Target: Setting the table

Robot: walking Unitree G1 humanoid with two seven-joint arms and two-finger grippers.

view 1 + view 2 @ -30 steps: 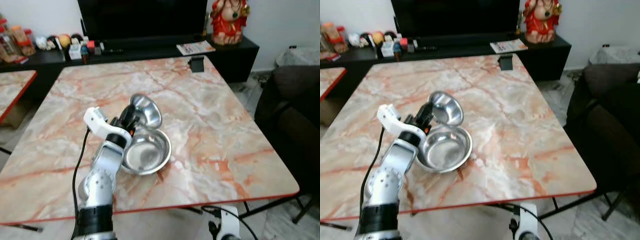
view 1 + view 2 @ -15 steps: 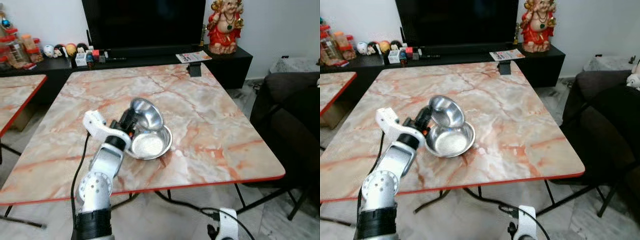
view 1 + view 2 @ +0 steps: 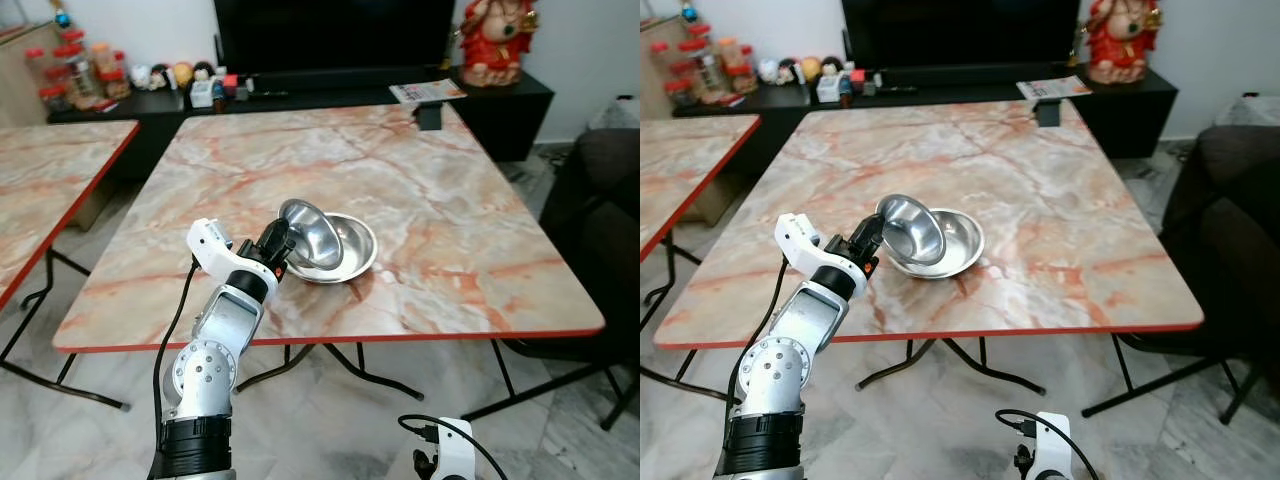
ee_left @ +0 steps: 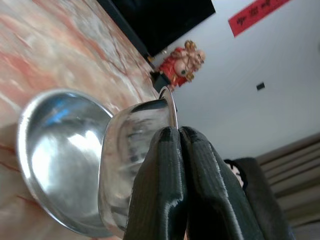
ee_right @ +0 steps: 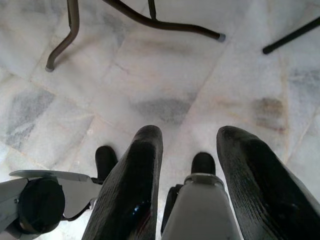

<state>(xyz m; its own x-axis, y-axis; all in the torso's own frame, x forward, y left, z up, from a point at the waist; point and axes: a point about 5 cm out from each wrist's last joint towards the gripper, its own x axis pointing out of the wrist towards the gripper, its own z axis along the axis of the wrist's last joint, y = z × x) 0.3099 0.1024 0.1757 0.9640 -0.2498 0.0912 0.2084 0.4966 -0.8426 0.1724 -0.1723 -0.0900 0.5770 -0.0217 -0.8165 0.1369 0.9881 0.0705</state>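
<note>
Progress: early going, by my read. Two steel bowls are in view, one on the marble table (image 3: 450, 200) and one held in the air above it, rather than laid out at separate places, and no plates or cutlery can be seen.
Left gripper (image 3: 281, 240): clamped tight on the rim of the small bowl (image 3: 308, 232), fingers (image 4: 165, 185) pressed together with the steel wall pinched between them.
Small bowl: tilted up on edge, held in the air above the large bowl's left side.
Large bowl: sits flat on the table, closer to the near edge than the far one, roughly midway between left and right edges.
Contents: both bowls look empty, just reflections on bare steel.
Right gripper (image 5: 187, 165): hangs idle over the tiled floor (image 5: 165, 75), fingers spread apart, nothing held.
Left to do: likely placing each of the bowls.
</note>
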